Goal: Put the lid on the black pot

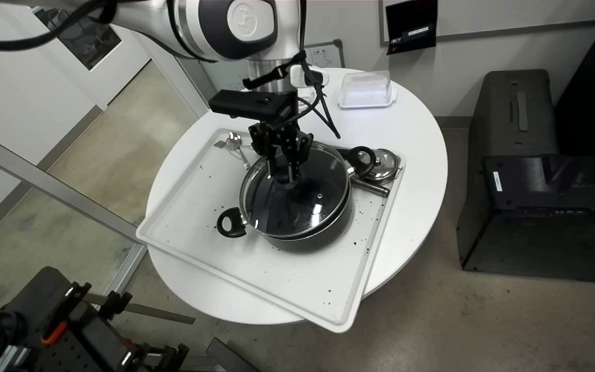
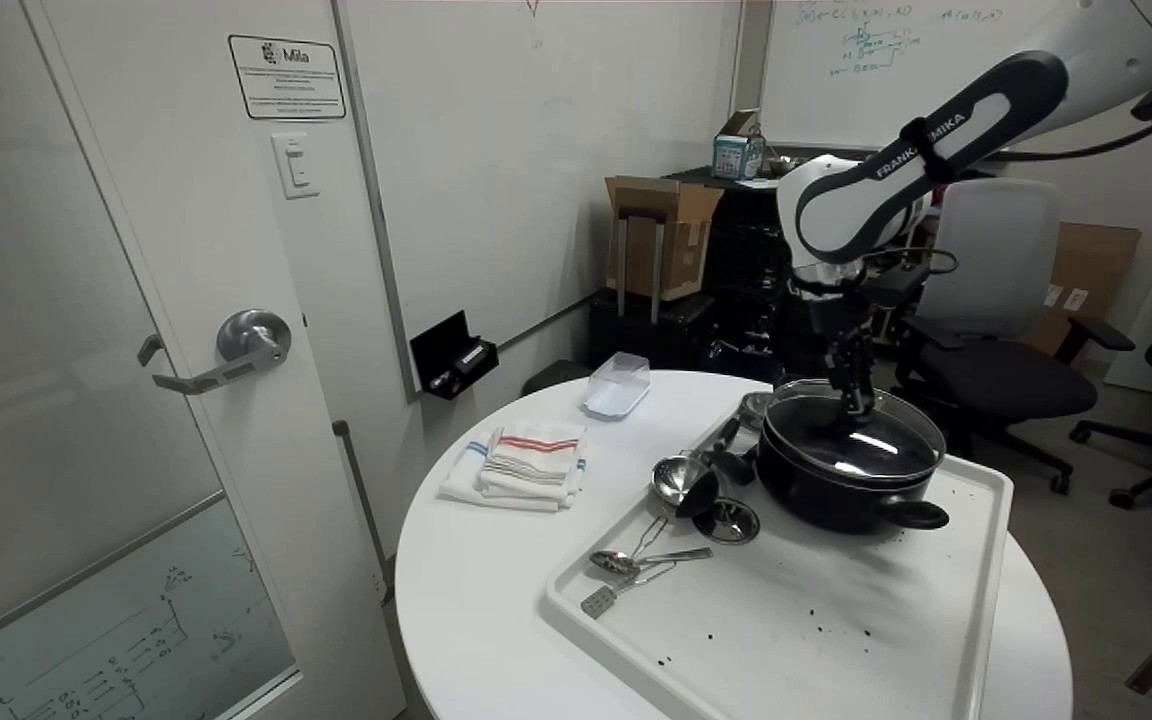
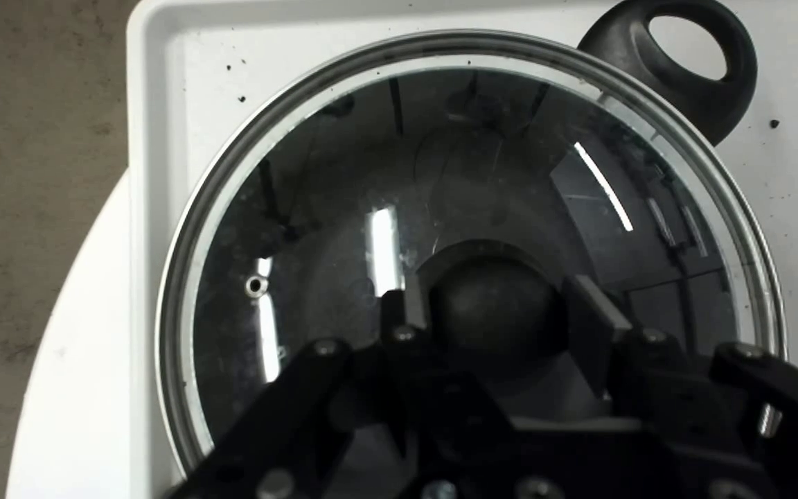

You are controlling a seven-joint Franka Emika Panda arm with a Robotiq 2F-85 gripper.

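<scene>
The clear glass lid (image 1: 302, 206) with its metal rim lies over the black pot (image 1: 313, 242). A dark gap shows between lid rim and pot rim at the near side in an exterior view, so the lid looks slightly raised or tilted. Both also show in an exterior view, lid (image 2: 806, 430) above pot (image 2: 816, 497). In the wrist view the lid (image 3: 468, 166) fills the middle and a pot handle (image 3: 704, 104) sticks out at top right. My gripper (image 3: 497, 308) has its fingers against both sides of the black knob. It also shows in both exterior views (image 1: 283, 173) (image 2: 856, 405).
The pot stands on a white tray (image 1: 189, 206) on a round white table (image 1: 421, 170). Small metal cookware (image 1: 384, 165) and utensils (image 2: 626, 563) lie beside the pot. Folded towels (image 2: 526, 465) and a clear container (image 2: 618, 388) stand off the tray.
</scene>
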